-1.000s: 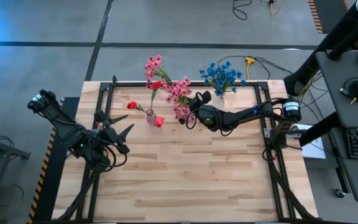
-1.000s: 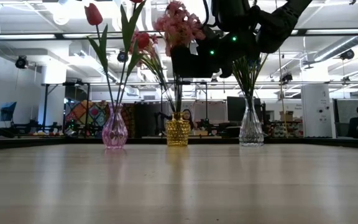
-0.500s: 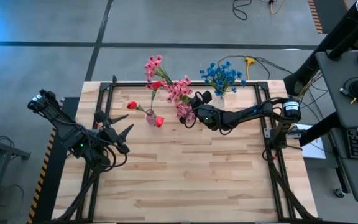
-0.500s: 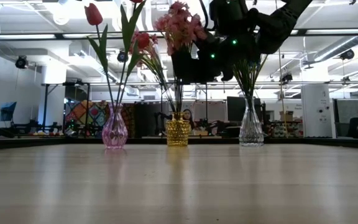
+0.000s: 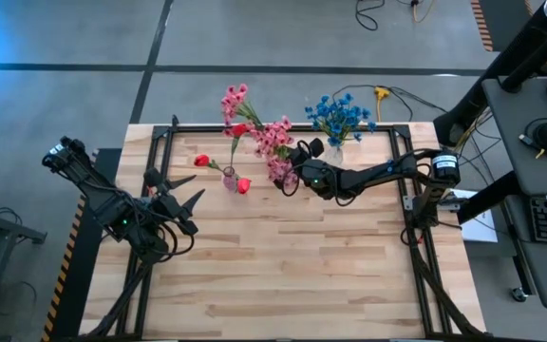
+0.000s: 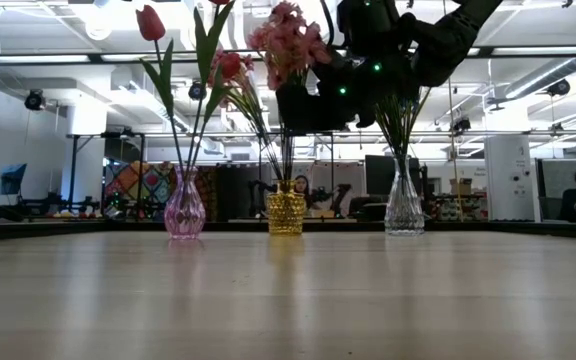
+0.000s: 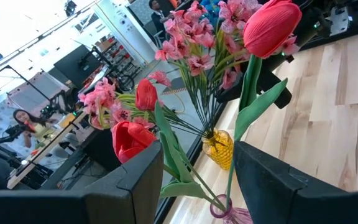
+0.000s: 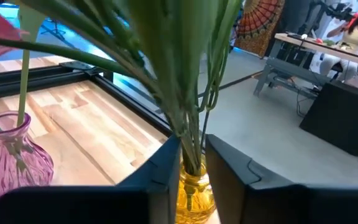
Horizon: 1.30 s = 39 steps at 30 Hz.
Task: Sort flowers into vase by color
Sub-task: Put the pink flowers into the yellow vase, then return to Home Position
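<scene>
We see the right gripper above the yellow vase, its fingers narrowly parted around the green stems of the pink flowers. The red tulips stand in the purple vase, the blue flowers in the clear vase. The left gripper waits near the table's left edge, fingers wide apart, holding nothing

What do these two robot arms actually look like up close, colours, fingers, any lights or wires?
Both arms are dark, jointed limbs mounted on black frames at the wooden table's edges. The left gripper ends in two black, pointed fingers. The right gripper is a chunky black block showing small green lights. The right arm carries a round white-labelled joint.
</scene>
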Tool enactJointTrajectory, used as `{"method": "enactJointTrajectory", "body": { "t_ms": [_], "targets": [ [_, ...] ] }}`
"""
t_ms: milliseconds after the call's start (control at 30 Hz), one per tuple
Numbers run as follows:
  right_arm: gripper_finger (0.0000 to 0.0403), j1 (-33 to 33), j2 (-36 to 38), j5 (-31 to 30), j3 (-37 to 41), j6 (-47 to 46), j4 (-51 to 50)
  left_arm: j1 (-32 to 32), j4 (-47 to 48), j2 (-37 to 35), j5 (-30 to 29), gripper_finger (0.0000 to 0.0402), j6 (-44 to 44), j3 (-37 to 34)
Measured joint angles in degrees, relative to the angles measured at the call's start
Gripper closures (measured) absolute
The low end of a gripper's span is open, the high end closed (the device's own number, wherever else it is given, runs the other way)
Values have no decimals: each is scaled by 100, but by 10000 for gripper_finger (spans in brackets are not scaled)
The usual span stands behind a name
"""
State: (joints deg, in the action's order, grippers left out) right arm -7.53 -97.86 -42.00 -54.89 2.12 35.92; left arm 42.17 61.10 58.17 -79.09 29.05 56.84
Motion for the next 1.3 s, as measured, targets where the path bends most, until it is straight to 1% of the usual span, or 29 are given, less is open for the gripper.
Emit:
{"method": "enactJointTrajectory", "body": {
  "t_ms": [300,500,667,1033,1200,1300],
  "targets": [
    [241,93,90,-11,0,126,-158,-1,0,0,1,224,-1,0],
    [201,240,374,-57,0,90,-581,-1,2,0,2,224,1,0],
    [188,351,554,-61,0,-64,-958,-2,-1,0,2,224,0,0],
    [189,620,836,-63,2,-713,-2162,0,-8,0,1,224,1,0],
    [190,846,1073,-121,4,-1197,-3185,-2,-106,5,14,224,161,0],
    [188,1095,1307,-111,63,-1548,-3862,0,-282,107,319,224,123,2]
  ]
}}
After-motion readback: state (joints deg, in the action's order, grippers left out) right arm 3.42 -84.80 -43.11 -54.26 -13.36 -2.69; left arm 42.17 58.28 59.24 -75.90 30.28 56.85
